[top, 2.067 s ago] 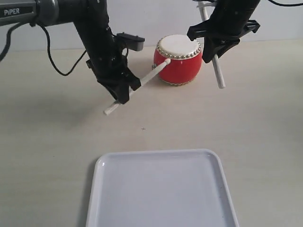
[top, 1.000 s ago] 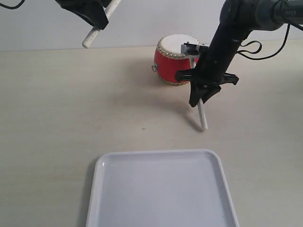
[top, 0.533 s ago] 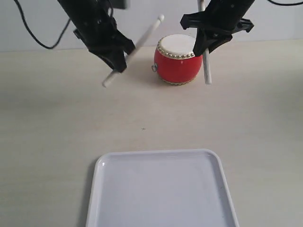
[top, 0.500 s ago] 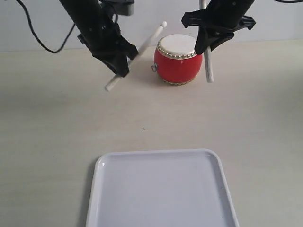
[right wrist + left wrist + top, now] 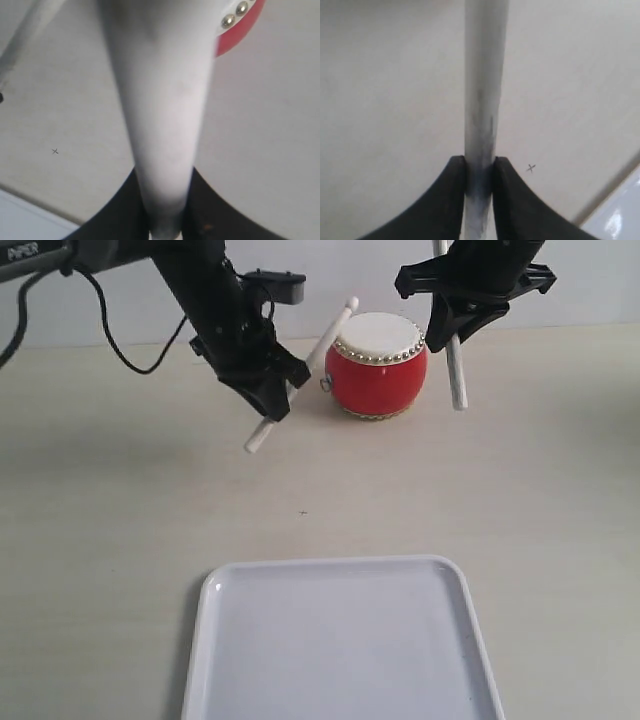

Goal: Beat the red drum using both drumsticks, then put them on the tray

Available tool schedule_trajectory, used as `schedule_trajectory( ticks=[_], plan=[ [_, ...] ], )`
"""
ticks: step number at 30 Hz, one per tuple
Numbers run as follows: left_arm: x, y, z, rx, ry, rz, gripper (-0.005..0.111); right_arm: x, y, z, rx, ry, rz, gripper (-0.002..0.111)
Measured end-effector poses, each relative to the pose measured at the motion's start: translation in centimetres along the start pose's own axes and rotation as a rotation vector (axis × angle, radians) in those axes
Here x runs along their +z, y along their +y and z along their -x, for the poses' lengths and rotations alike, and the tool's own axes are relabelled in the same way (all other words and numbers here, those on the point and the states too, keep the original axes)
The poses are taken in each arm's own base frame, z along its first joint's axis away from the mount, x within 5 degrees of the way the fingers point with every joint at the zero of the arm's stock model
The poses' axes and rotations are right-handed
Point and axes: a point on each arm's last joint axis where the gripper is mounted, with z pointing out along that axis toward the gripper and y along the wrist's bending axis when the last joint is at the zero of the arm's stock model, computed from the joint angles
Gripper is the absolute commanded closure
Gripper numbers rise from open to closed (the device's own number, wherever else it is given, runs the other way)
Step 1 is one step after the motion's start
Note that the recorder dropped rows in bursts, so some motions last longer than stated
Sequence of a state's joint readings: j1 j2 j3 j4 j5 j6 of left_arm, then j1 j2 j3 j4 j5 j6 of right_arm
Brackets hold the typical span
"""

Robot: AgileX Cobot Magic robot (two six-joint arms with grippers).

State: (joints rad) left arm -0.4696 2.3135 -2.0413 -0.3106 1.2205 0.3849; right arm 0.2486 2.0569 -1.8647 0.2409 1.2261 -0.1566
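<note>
The red drum (image 5: 376, 368) with its cream head stands at the back of the table. My left gripper (image 5: 274, 400) hangs left of it, shut on a pale drumstick (image 5: 330, 332) that slants up so its rounded tip sits just above the drum's left rim. My right gripper (image 5: 455, 332) hovers at the drum's right side, shut on the other drumstick (image 5: 457, 380), which hangs nearly upright beside the drum. Close up, the left gripper (image 5: 480, 170) pinches its stick (image 5: 482, 100); the right gripper (image 5: 162, 200) pinches its stick (image 5: 160, 100), with the drum (image 5: 240, 30) behind. The white tray (image 5: 210, 590) lies at the front.
A small dark cross mark (image 5: 303, 512) is on the pale tabletop between drum and tray. A black cable (image 5: 120, 370) loops down behind the left arm. A light wall runs along the back edge.
The left gripper has risen and shifted right, carrying its stick's tip to the drum's left rim. The right gripper has risen slightly with its stick.
</note>
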Motion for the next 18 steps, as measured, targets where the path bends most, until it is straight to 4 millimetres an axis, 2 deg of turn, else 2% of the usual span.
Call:
schedule_trajectory(
  ticks=[3, 8, 12, 18],
  plan=[
    [-4.3, 0.3, -0.1, -0.006, -0.084, 0.025, 0.107, -1.3, 0.3, -0.1, -0.003, -0.028, -0.002, 0.108],
    [-8.7, -0.5, -1.0, -0.007, -0.148, 0.047, 0.107, -3.9, 1.1, -1.3, 0.000, -0.061, 0.005, 0.108],
    [-9.7, -1.2, -2.3, -0.011, -0.139, 0.042, 0.107, -3.8, 1.2, -3.0, 0.003, -0.022, 0.009, 0.108],
    [-9.9, -2.4, -5.5, -0.036, -0.079, 0.021, 0.107, -3.7, 1.7, -6.0, -0.019, 0.038, 0.051, 0.108]
  ],
)
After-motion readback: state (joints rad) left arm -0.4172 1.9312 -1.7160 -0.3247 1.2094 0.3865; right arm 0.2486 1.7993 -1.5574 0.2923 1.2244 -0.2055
